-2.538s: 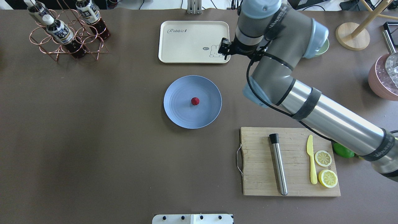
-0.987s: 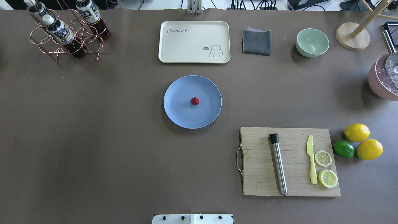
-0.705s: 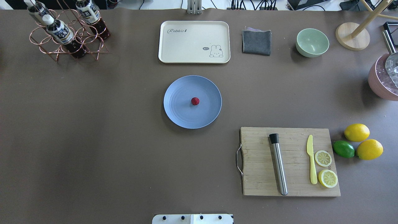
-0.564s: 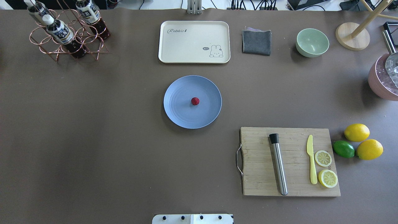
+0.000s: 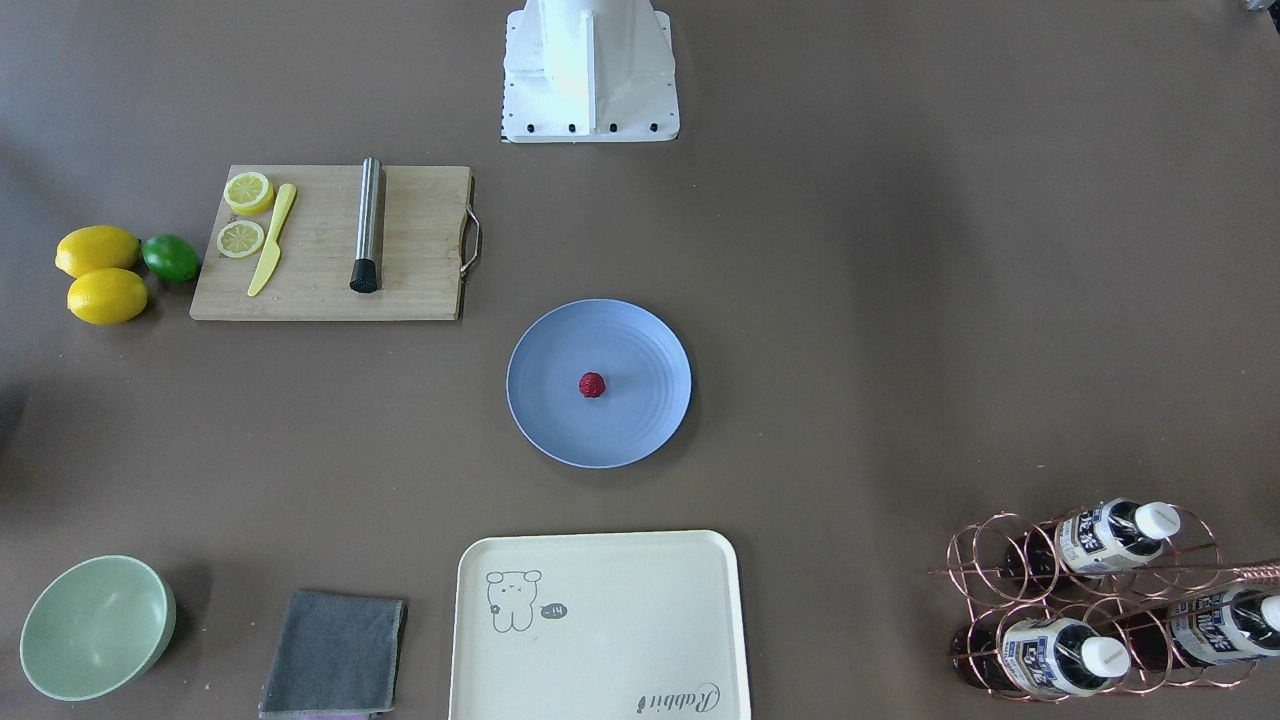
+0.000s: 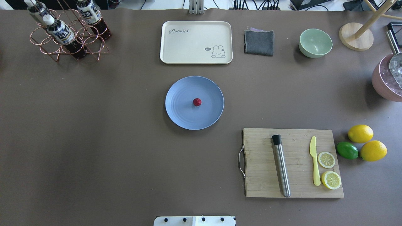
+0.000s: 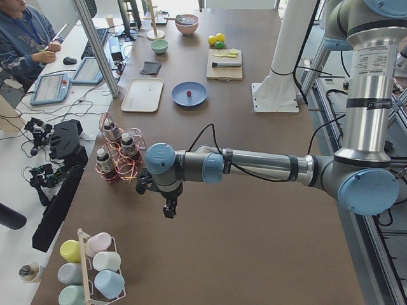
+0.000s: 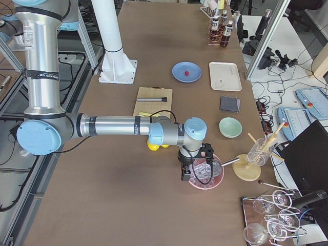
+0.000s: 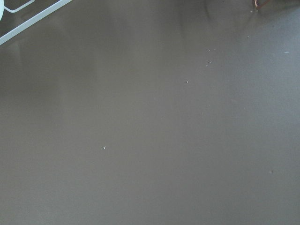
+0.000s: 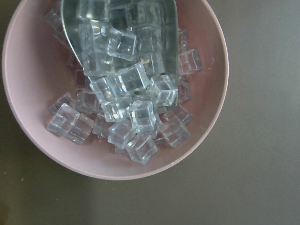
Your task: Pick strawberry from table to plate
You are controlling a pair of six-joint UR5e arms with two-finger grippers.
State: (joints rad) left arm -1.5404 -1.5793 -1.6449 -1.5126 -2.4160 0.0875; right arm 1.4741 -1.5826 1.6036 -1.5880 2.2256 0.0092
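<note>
The small dark-red strawberry (image 6: 197,101) lies near the middle of the round blue plate (image 6: 182,114), which sits on the brown table (image 6: 94,141); the front-facing view shows the same strawberry (image 5: 592,385) on the plate (image 5: 645,420). No arm is over the plate. My left gripper (image 7: 168,210) hangs far off at the table's left end beside the bottle rack. At the right end my right gripper (image 8: 184,177) hovers over the pink bowl of ice. Both show only in the side views, and both are open.
A cutting board (image 6: 260,185) holds a steel muddler, a yellow knife and lemon slices, with lemons and a lime (image 6: 347,150) beside it. Behind the plate are a cream tray (image 6: 188,44), a grey cloth (image 6: 259,42) and a green bowl (image 6: 315,43). A bottle rack (image 6: 67,37) stands back left.
The right arm, which reached over the back right of the table 2.5 s ago, has left the overhead view. The strawberry has stayed on the plate.
</note>
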